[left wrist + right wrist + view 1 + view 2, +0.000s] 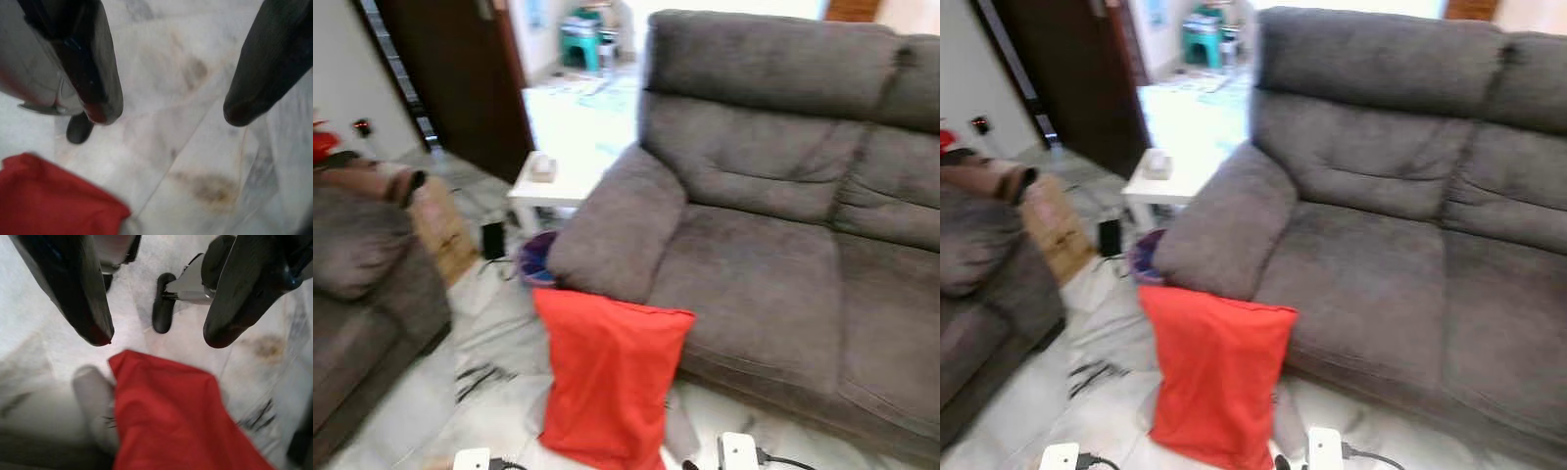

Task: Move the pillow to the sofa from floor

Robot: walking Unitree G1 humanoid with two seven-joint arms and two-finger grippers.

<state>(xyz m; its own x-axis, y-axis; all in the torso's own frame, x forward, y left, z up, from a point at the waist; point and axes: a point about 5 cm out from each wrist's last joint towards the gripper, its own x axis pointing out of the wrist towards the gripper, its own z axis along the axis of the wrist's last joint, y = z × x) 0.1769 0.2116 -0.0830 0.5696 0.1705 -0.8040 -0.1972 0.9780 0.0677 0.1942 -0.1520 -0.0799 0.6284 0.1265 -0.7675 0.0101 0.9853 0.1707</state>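
Light: daylight from the doorway (582,98) behind the sofa (773,225), blown out to white there.
Blur: both eye views soft all over.
Wrist views: black fingers (93,63) out of focus; floor (195,147) evenly lit, pale sheen.

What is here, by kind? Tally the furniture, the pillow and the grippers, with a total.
Red pillow: 1
Grey sofas: 2 (big sofa, side sofa)
White table: 1
Grippers: 2 (left gripper, right gripper, both open)
Total: 6

pillow (607,387) base cropped, sofa (773,245) cut off
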